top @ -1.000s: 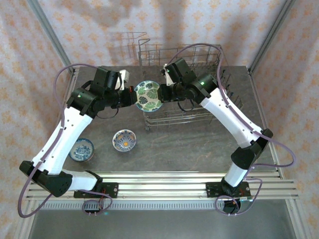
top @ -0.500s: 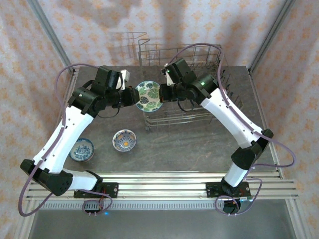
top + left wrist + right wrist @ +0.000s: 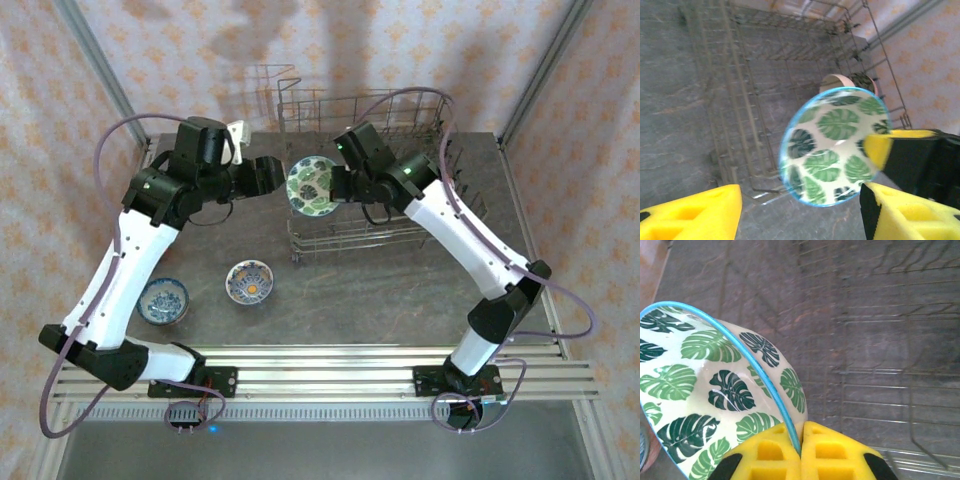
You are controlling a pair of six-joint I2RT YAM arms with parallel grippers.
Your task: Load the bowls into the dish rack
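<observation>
- Green-leaf bowl (image 3: 311,186): tilted on edge, above the 9 o'clock side of the dish rack (image 3: 400,228).
- Right gripper (image 3: 801,440): pinching the green-leaf bowl's rim.
- Left gripper (image 3: 268,172): spread, just clear of the bowl at its 9 o'clock.
- Blue bowl (image 3: 163,300), orange-centred bowl (image 3: 249,281): upright on the worktop (image 3: 380,290), 7 o'clock of the rack.

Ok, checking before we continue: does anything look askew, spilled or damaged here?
Nothing stands out. The green leaf bowl is tipped on edge, but only because the right gripper pinches its rim at the dish rack edge; no chips or spills show.

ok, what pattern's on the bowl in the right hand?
The bowl has green leaves on cream and a blue rim; it shows best in the right wrist view.
</observation>
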